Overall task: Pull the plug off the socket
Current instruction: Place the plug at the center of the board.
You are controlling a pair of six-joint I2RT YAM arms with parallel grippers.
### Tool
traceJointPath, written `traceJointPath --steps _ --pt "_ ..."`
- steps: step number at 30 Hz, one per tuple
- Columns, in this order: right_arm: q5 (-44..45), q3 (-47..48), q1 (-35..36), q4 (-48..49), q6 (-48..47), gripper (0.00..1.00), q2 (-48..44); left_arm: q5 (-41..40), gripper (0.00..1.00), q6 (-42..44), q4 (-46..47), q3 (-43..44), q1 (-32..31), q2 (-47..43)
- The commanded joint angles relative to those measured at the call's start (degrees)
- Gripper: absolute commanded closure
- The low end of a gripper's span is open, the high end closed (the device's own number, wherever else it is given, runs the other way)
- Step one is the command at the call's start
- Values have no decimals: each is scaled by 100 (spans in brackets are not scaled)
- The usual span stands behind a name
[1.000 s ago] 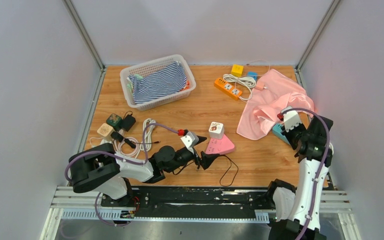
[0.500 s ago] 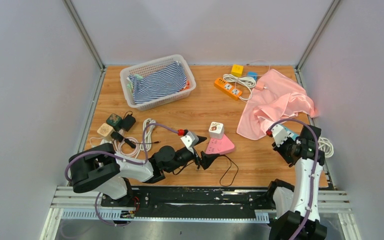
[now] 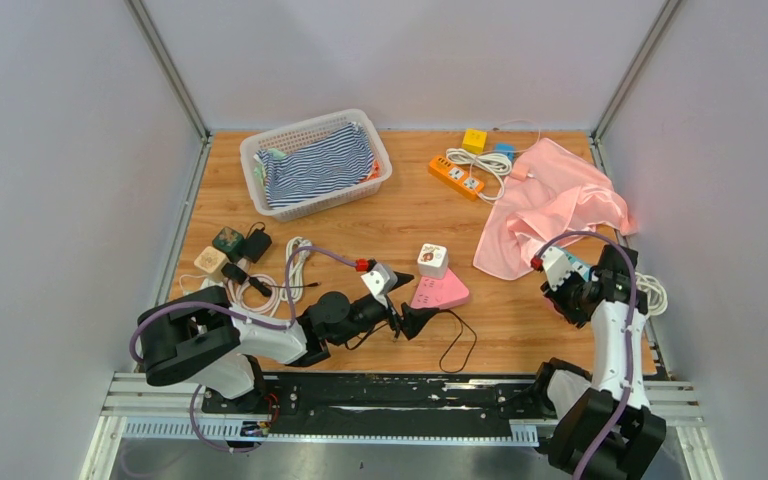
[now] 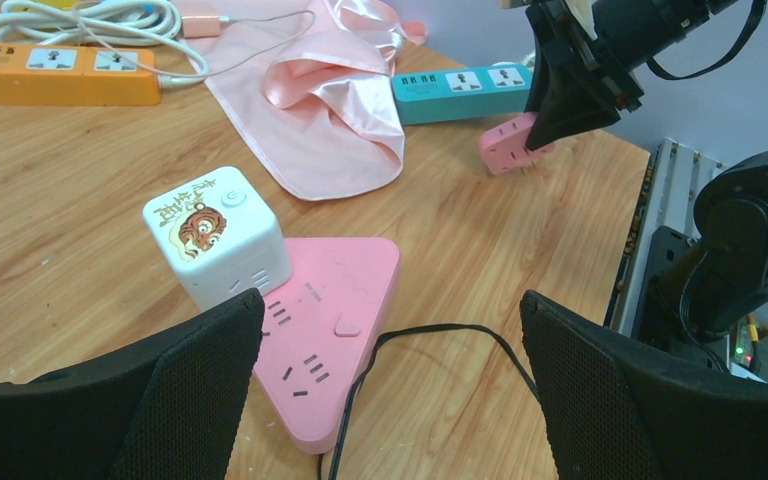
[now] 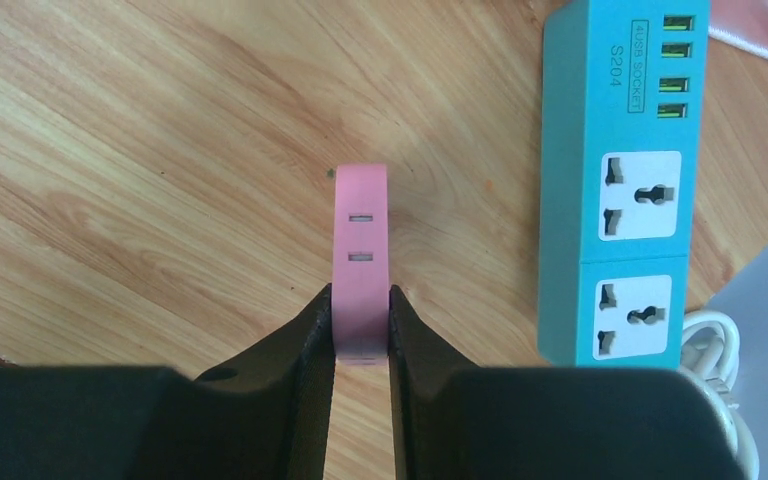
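Note:
My right gripper (image 5: 360, 300) is shut on a small pink plug (image 5: 360, 240) with two USB slots. It holds the plug low over the wood, left of the teal socket strip (image 5: 625, 180) and apart from it. The left wrist view shows the same pink plug (image 4: 505, 150) under the right gripper's fingers (image 4: 570, 100), in front of the teal socket strip (image 4: 460, 90). My left gripper (image 4: 390, 310) is open and well above the table, with a pink triangular socket (image 4: 335, 310) and a black cord (image 4: 440, 335) ahead of and below its fingers. A white cube adapter (image 4: 215, 235) sits on that socket.
A pink cloth (image 3: 550, 200) lies at the right, beside the teal strip. Behind it are an orange power strip (image 3: 457, 177) with a white cable and a yellow cube (image 3: 474, 139). A basket (image 3: 315, 162) holds striped cloth. Chargers and cables (image 3: 250, 265) lie at the left.
My right arm has swung down and leftwards from above the teal strip, carrying the pink plug, and now holds it beside the strip. The left arm has not moved.

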Motion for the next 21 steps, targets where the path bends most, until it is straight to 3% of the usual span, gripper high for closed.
traceJointPath --steps 1,10,15,21 --pt "-124 -80 -86 101 -125 69 129 31 0 5 239 -92 17 -6" --pt "-158 147 -86 -162 -195 50 410 122 0 14 282 -115 22 -13" --pt "-550 615 -93 -810 -284 23 251 158 0 -7 373 -173 22 -43" --pt "-1069 1260 -86 -1470 -313 18 151 170 0 -21 518 -250 21 -57"
